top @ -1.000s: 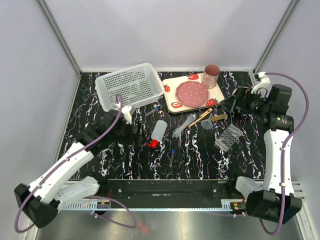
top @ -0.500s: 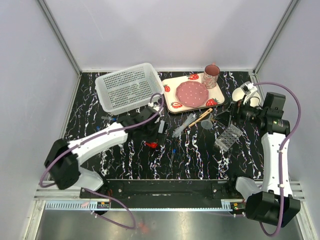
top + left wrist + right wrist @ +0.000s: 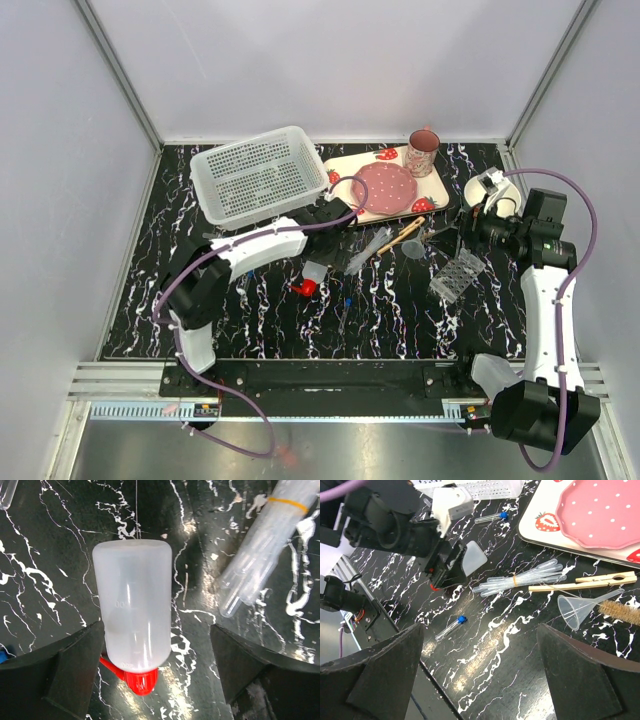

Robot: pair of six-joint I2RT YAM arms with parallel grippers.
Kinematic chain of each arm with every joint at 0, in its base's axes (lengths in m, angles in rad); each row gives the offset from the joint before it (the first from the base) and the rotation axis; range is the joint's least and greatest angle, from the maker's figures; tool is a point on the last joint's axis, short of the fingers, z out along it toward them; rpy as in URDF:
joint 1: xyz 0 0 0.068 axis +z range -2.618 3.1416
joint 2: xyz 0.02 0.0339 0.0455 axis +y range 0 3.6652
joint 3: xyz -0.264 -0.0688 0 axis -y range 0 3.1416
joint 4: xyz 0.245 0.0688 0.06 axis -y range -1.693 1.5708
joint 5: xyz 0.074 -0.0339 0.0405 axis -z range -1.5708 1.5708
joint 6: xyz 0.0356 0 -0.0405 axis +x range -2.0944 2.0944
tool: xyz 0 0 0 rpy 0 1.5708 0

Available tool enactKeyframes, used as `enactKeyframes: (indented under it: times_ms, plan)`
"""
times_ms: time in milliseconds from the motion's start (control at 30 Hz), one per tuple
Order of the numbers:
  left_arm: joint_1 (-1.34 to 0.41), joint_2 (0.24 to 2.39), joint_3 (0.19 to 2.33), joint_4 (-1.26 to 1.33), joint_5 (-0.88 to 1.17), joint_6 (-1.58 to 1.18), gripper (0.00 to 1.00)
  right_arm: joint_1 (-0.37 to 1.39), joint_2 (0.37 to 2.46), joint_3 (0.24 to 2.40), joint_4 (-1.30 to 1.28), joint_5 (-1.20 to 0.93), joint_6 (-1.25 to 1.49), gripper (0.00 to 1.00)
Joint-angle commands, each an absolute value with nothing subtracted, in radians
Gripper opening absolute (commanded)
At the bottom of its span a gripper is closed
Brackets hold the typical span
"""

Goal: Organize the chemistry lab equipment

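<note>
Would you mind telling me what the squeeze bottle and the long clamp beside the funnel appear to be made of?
The squeeze bottle looks like translucent plastic: milky, frosted walls with faint moulded markings; its red cap looks glossy plastic. The clamp appears to be bare pale wood, matte, tan.

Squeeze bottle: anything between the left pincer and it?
Nothing visible. The bottle lies on the table between the fingers of the open left pincer; the tube bundle lies off to one side, apart.
</note>
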State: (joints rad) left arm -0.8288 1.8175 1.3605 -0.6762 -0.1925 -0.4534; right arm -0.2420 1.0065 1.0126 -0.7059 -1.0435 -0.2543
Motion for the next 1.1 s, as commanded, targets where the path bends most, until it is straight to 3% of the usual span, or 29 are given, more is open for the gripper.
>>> enactKeyframes:
  times_ms: [0,167,433,667,833,1067]
  plan:
    - [-0.813,1.887,1.436,-0.719,-0.256,-0.42,0.86,-0.238,1.005,1.006,-0.675,-1.091,-0.272,1.0]
    - [-0.807,1.936,1.465,-0.727,-0.242,-0.41,0.75,-0.238,1.005,1.002,-0.67,-1.092,-0.27,1.0]
    - [-0.795,1.915,1.447,-0.712,-0.213,-0.391,0.47,-0.238,0.989,0.996,-0.663,-1.095,-0.267,1.0]
    - [-0.753,1.737,1.46,-0.752,-0.206,-0.324,0.45,-0.238,0.977,0.997,-0.664,-1.101,-0.268,1.0]
    - [-0.623,1.649,1.546,-0.824,-0.175,-0.217,0.44,-0.238,0.971,0.997,-0.657,-1.109,-0.265,1.0]
    - [-0.388,1.767,1.774,-0.885,-0.258,-0.049,0.42,-0.238,0.965,1.002,-0.65,-1.124,-0.264,1.0]
